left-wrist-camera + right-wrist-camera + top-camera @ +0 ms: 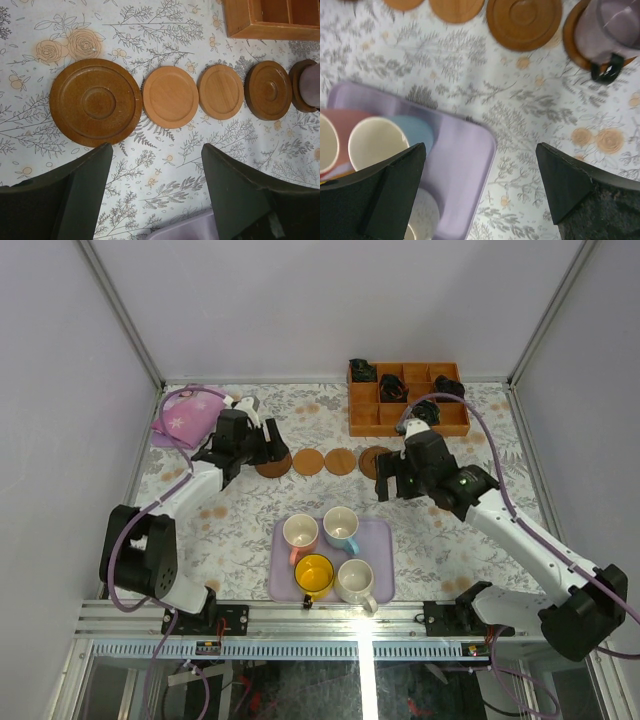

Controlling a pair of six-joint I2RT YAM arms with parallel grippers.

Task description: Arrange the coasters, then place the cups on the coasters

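The right pincer is hovering, jaws wide apart, with the pale purple cup sitting on the end coaster beyond it. Four cups are waiting in the lavender tray toward the bases (probably this arm's reach). The left pincer is gaping over the coaster row.

Matt wooden coasters, glossy cups

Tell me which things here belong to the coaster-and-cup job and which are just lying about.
Job: five wooden coasters in a row; purple cup on the end one; yellow cup; light blue cup; cream-white cup; pink-handled cream cup.
Lying about: lavender tray under those four cups; wooden compartment box; pink cloth.
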